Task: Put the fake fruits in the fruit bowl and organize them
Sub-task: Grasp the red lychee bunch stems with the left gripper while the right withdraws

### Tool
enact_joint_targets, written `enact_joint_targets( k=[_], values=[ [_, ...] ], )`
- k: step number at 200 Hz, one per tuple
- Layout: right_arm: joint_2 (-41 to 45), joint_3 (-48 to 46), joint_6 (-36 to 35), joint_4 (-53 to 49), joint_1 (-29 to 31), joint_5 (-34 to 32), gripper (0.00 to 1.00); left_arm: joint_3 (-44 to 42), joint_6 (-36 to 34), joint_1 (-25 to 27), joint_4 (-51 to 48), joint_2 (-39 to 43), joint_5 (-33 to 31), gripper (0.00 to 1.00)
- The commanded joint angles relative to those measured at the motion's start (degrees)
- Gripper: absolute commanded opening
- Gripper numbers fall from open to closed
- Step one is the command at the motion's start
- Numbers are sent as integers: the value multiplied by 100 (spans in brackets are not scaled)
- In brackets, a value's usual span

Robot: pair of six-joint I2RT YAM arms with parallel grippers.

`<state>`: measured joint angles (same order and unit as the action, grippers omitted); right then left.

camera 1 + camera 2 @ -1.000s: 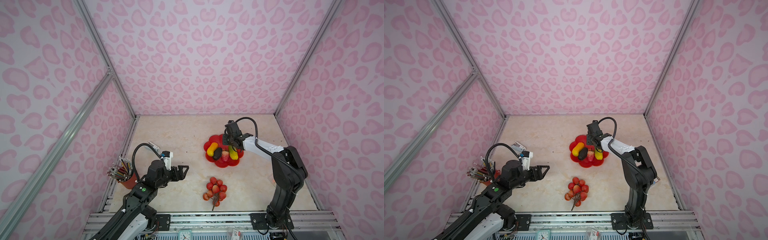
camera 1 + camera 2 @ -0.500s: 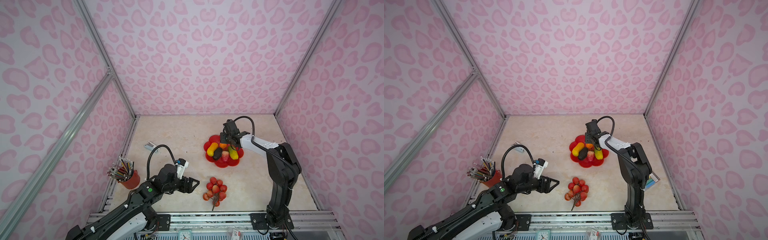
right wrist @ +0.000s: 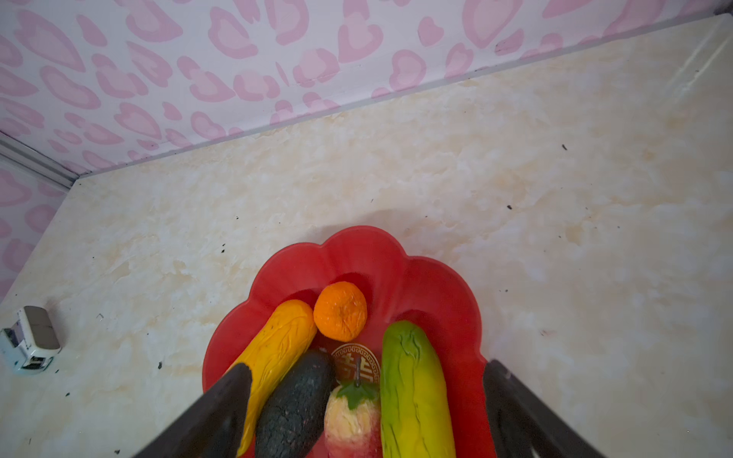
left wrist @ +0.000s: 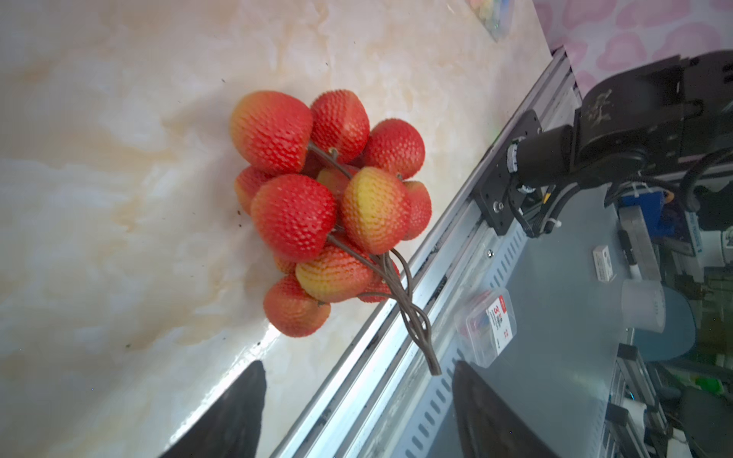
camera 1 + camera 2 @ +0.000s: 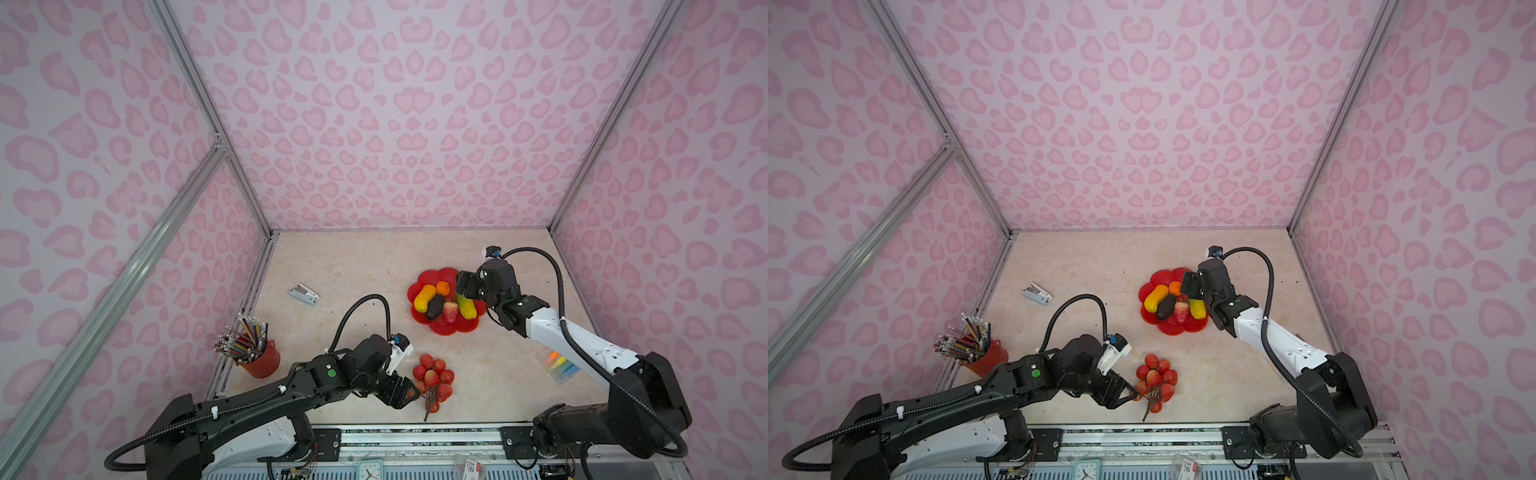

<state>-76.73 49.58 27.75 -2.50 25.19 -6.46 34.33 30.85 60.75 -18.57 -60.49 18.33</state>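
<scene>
The red fruit bowl holds a yellow-orange mango, a dark avocado, a strawberry, a green-yellow mango and a small orange. My right gripper hangs open just above these fruits, holding nothing. A bunch of red berries lies on the table near the front edge. My left gripper is open at the bunch's stem end. The stem tip lies just beyond its fingers, ungripped.
A red cup of pencils stands at the front left. A small white device lies left of the bowl. A clear packet of coloured pieces lies under the right arm. The metal front rail runs just past the berries.
The right gripper has opened over the bowl and drawn back a little to the right. The left arm swung right and forward, from beside the pencil cup to the berry bunch.
</scene>
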Motion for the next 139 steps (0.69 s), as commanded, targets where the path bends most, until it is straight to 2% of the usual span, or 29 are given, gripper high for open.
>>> enact_joint_targets(
  k=[1, 33, 106, 139],
  values=[
    [341, -283, 140, 57, 12, -136, 91, 187, 58, 304, -147, -214, 152, 72],
    [814, -633, 244, -131, 12, -300, 92, 379, 256, 684, -323, -543, 149, 72],
    [1692, -1162, 477, -316, 4, -699, 93, 970, 446, 839, -202, -1570, 372, 74],
    [2208, -1440, 524, -406, -16, -895, 93, 1101, 549, 868, -209, -2027, 477, 63]
  ],
)
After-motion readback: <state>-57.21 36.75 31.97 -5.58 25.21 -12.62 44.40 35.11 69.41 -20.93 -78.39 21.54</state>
